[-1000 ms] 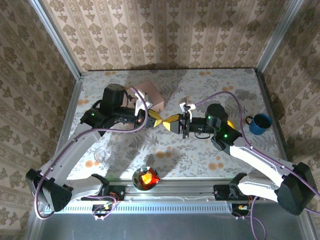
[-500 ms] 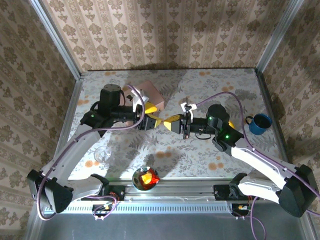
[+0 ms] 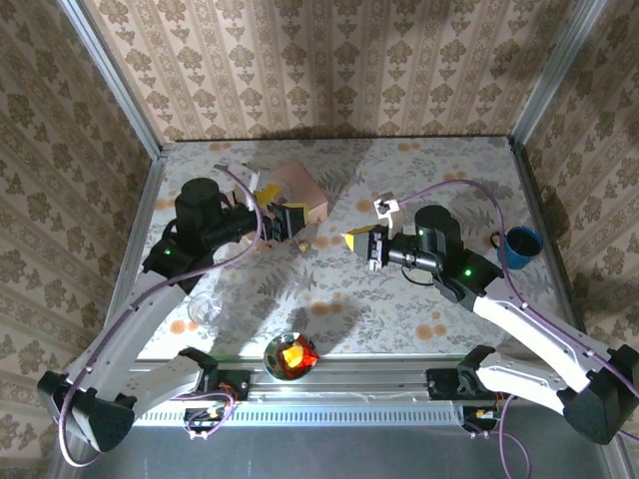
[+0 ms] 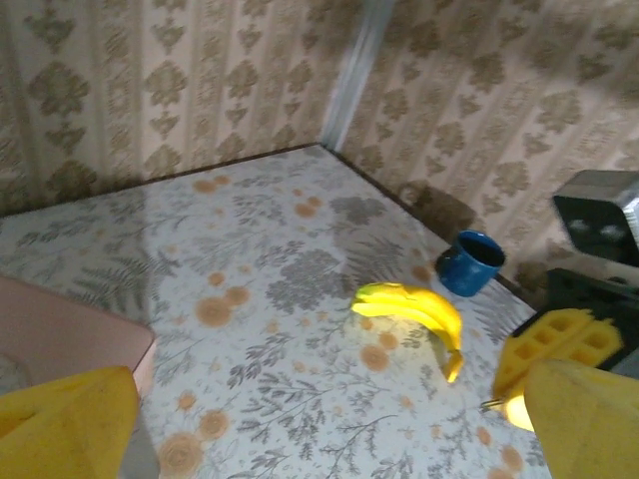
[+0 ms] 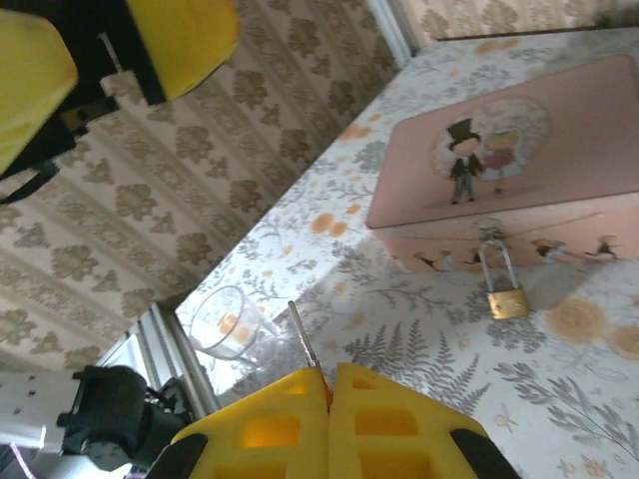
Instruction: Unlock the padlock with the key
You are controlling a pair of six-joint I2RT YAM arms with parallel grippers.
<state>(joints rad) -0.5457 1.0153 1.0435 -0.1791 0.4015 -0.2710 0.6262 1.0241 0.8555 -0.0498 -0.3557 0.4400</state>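
The overhead camera looks steeply down on the whole bench (image 3: 419, 170) from behind the arm bases. The left wrist camera skims low toward the mug (image 4: 471, 261). The right wrist camera closely faces the box (image 5: 509, 165) and padlock (image 5: 507, 299). The overhead view takes in all three.

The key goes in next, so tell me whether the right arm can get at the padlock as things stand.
Probably yes. The right fingers, shut on the key, face the padlock with only table between. The open left fingers hover near it and may crowd the approach.
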